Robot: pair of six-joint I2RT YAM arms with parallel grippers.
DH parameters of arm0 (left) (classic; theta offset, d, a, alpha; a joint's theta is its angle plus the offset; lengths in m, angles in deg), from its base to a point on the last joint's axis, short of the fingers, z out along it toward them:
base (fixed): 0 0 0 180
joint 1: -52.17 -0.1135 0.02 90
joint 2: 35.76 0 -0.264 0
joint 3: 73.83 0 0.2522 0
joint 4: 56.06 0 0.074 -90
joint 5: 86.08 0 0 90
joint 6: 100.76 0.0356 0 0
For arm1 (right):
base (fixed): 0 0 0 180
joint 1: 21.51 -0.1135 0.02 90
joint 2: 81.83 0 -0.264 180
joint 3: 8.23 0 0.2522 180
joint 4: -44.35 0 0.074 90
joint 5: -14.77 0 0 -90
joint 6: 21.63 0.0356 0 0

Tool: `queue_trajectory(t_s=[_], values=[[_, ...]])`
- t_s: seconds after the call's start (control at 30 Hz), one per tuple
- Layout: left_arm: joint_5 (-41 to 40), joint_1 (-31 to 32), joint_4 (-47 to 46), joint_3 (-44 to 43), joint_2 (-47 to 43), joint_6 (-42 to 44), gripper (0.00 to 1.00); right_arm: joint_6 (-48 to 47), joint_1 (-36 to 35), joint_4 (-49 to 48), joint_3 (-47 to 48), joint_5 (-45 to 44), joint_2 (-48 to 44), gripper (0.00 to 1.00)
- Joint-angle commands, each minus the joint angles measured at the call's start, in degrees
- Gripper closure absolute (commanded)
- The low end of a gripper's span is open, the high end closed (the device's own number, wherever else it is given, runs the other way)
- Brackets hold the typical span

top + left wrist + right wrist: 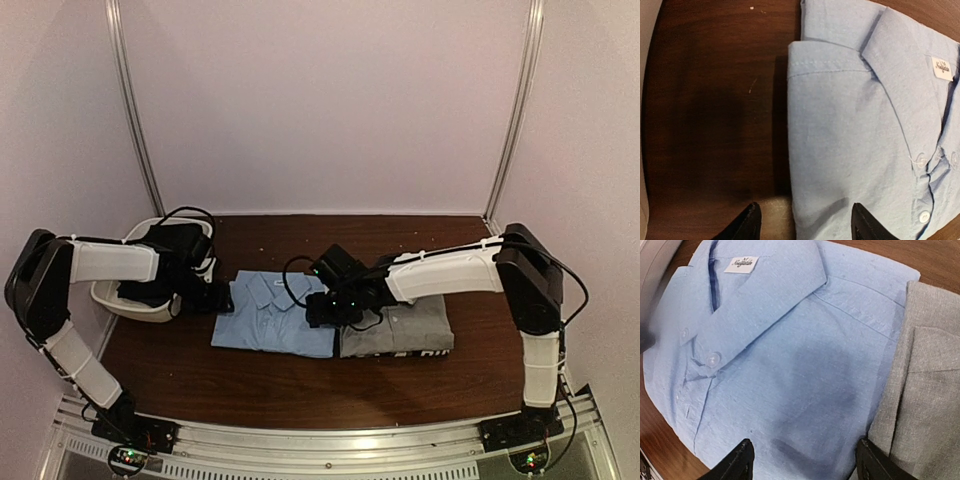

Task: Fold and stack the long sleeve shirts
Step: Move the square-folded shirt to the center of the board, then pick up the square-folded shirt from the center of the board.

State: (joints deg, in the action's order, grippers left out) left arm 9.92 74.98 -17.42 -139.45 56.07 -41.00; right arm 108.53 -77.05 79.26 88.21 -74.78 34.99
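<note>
— White tub (108, 296) far left, just behind the left gripper (215, 298), which hangs low over the dark wooden table (300, 390). Can you make out its fingers?

— On the left wrist camera, yes: spread wide, gripping nothing. One fingertip (751, 222) is over bare wood and the other over the folded edge of the light blue shirt (860, 140), so the shirt's border runs right between them. Whether it's touching cloth, I can't tell.

— And the shirt itself?

— Folded flat, collar on top, buttoned, with a white label (941, 67) in the neck. Most of it lies ahead of that gripper and off to its right.

— Now the right gripper (320, 310)!

— Wide open too, and empty. It's low over the blue shirt's other side. In its wrist view one finger sits over blue cloth, and the other finger (875, 462) is right at the line where the grey shirt (927, 390) meets the blue.

— The grey one?

— Folded, to that gripper's right, its edge touching the blue shirt.
</note>
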Motion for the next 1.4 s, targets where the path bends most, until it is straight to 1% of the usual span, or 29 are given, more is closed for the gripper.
queue_trajectory(t_s=[0.0, 0.07, 0.13, 0.27, 0.33, 0.4, 0.47, 0.6, 0.77, 1.17, 1.37], values=[[0.04, -0.31, -4.41, 0.48, 2.18, -1.00, 0.39, -0.74, 0.85, -4.14, -2.01, 2.62, -2.05, 0.29], [0.85, -0.31, -5.02, 0.57, 3.19, -1.12, 0.41, -0.76, 1.05, -4.57, -2.37, 2.97, -1.87, 0.29], [1.37, -0.31, -5.57, 0.75, 4.26, -1.34, 0.46, -0.79, 1.19, -5.00, -2.73, 3.37, -1.77, 0.29], [1.93, -0.30, -6.14, 1.02, 5.64, -1.73, 0.60, -0.66, 1.23, -5.88, -3.05, 3.83, -1.64, 0.29], [1.86, -0.31, -6.06, 1.11, 6.09, -1.82, 0.72, -0.62, 1.31, -6.03, -2.96, 3.98, -1.46, 0.29], [0.66, -0.31, -5.35, 1.04, 6.03, -2.11, 0.88, -0.61, 1.32, -6.16, -2.95, 4.09, -1.35, 0.29], [-1.63, -0.31, -3.96, 0.84, 5.84, -2.44, 0.99, -0.62, 1.32, -6.12, -2.90, 4.08, -1.28, 0.29], [-7.23, -0.30, -1.88, 0.87, 4.83, -2.71, 1.00, -0.70, 1.41, -6.16, -2.79, 4.16, -0.96, 0.29], [-10.20, -0.40, -0.19, 1.07, 2.78, -3.75, 1.00, -0.79, 1.46, -6.03, -2.04, 4.41, -0.24, 0.29], [-9.72, -0.45, 0.82, 1.02, 1.43, -3.80, 1.00, -0.38, 1.91, -6.02, 2.10, 5.67, 4.34, 0.29], [-8.63, -0.43, 0.41, 0.59, 1.87, -3.38, 1.00, 0.52, 3.07, -6.96, 3.26, 6.50, 7.41, 0.36]])
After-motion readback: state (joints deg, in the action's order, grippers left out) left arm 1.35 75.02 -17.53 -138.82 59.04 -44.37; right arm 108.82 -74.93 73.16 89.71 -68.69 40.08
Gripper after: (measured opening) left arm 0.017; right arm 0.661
